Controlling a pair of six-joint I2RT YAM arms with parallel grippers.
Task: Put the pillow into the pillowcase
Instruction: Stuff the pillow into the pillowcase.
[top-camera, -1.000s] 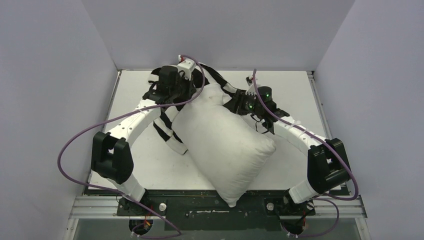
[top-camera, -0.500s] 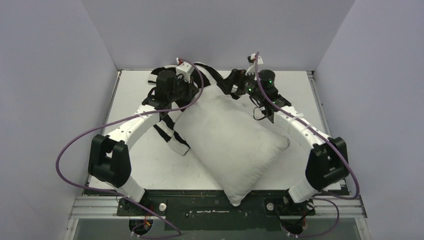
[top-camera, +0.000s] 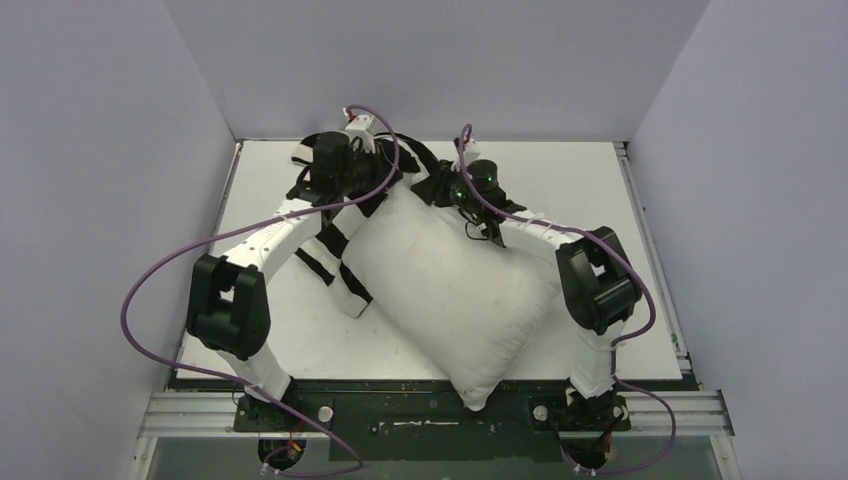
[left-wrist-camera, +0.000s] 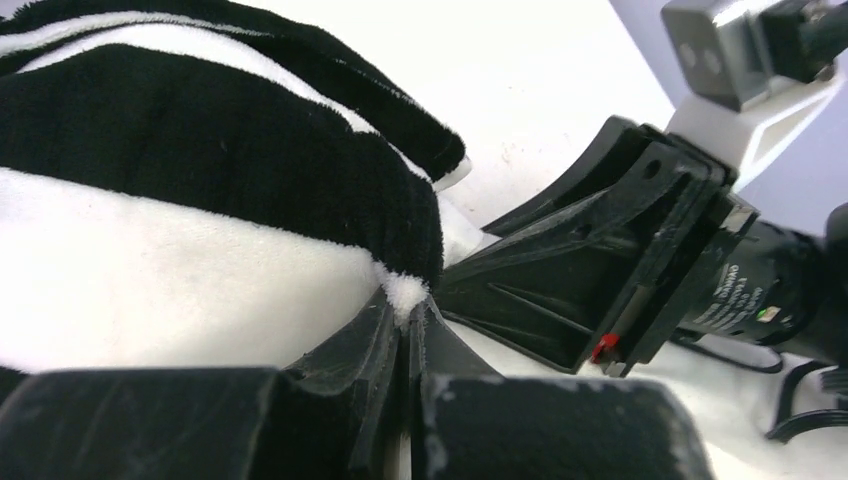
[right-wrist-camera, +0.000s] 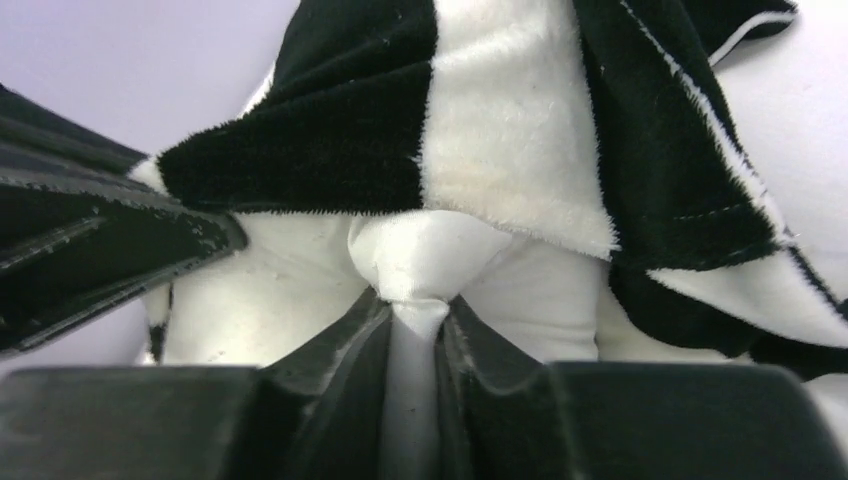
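Observation:
The plump off-white pillow (top-camera: 450, 285) lies slantwise on the table, its far corner up between both grippers. The black-and-white striped pillowcase (top-camera: 338, 262) lies bunched along the pillow's left side and around its far end. My left gripper (top-camera: 382, 186) is shut on a fuzzy white edge of the pillowcase (left-wrist-camera: 200, 200), pinched between its fingertips (left-wrist-camera: 405, 300). My right gripper (top-camera: 436, 190) is shut on a pinch of the pillow's fabric (right-wrist-camera: 420, 250) at that far corner, with the striped pillowcase (right-wrist-camera: 500, 130) draped just above it. The two grippers nearly touch.
The white table (top-camera: 590, 190) is boxed in by grey walls on the left, back and right. The right arm's elbow (top-camera: 595, 280) stands raised beside the pillow's right edge. The pillow's near corner (top-camera: 472, 398) hangs over the table's front edge by the arm bases.
My right gripper moved left toward the left gripper and shut on the pillow's far corner; its elbow folded upward. The left gripper stayed shut on the pillowcase.

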